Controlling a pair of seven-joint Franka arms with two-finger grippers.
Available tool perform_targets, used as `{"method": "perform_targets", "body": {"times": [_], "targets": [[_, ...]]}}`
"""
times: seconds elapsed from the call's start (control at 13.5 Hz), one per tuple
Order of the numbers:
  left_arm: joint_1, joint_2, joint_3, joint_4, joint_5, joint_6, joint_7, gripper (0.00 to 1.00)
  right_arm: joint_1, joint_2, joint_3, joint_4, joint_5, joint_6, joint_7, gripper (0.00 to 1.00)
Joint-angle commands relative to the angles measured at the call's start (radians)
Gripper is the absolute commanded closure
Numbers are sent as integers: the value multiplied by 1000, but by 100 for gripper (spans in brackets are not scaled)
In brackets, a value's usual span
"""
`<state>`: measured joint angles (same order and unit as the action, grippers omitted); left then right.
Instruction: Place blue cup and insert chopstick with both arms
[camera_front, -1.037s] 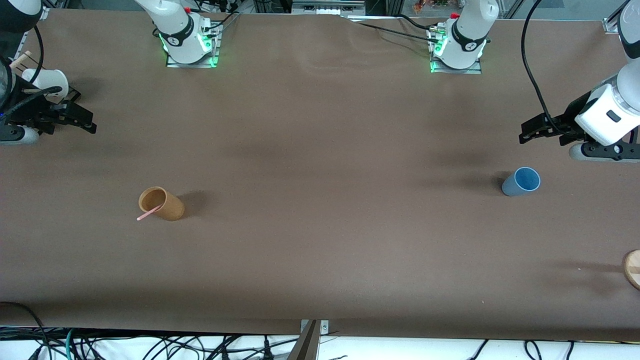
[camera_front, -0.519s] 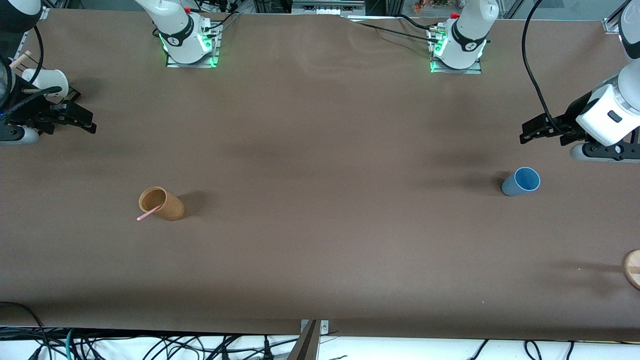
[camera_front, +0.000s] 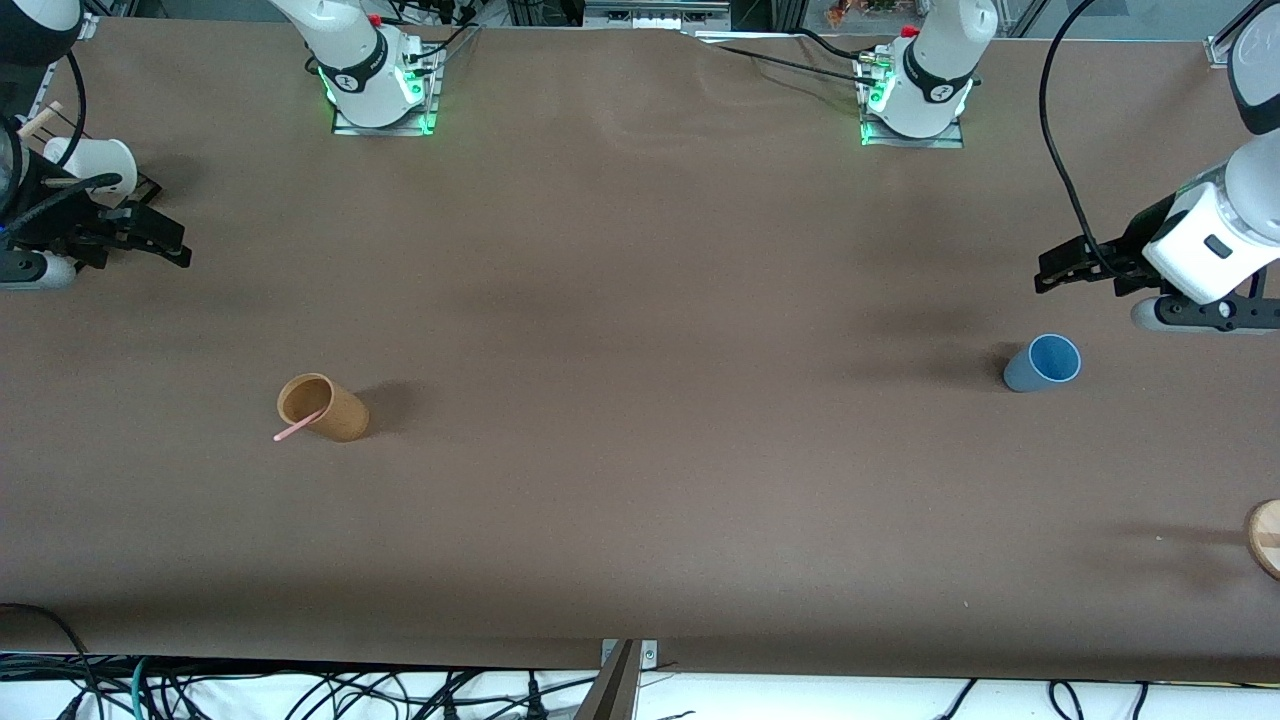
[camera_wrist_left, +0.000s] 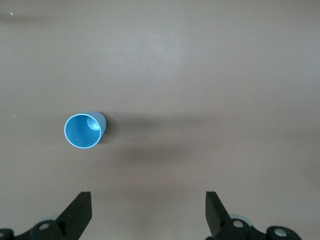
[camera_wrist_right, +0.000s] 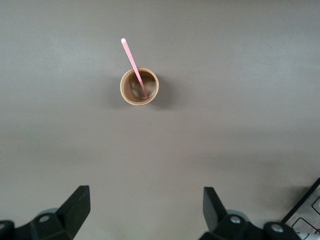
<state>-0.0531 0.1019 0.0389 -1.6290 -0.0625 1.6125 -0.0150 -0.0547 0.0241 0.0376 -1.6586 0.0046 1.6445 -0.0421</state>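
While both arms hang above the worktop (camera_front: 640, 330), the left gripper (camera_front: 1062, 268) hovers over bare cloth at the left arm's end, jaws spread and empty; since the earlier frames it has drifted slightly toward 8 o'clock in the front view; the blue cup (camera_front: 1042, 363) stands upright just nearer the camera; the right gripper (camera_front: 168, 245) waits unmoved, jaws spread; the chopstick (camera_front: 297, 428) leans in the tan cup (camera_front: 322, 406), tip toward 8 o'clock.
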Motion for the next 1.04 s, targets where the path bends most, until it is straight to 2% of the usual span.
{"method": "perform_targets", "body": {"times": [0.0,0.15,0.44,0.59,0.81,0.96], "targets": [[16,44,-1,-12,-14,24,-5,0,-10,10,5,16,-2,-6,-13,0],[21,77,1,-61,-11,104,7,0,-13,17,5,19,1,-8,-3,0],[16,90,1,-270,4,328,12,0,-11,17,4,22,-2,-20,-15,0],[13,87,1,-357,119,438,13,0,-11,16,4,46,-6,-18,-15,0],[19,90,12,-437,130,559,67,0,-11,13,5,54,1,-18,-12,0],[21,93,44,-494,130,657,124,0,-11,14,5,54,5,-18,-12,0]]}}
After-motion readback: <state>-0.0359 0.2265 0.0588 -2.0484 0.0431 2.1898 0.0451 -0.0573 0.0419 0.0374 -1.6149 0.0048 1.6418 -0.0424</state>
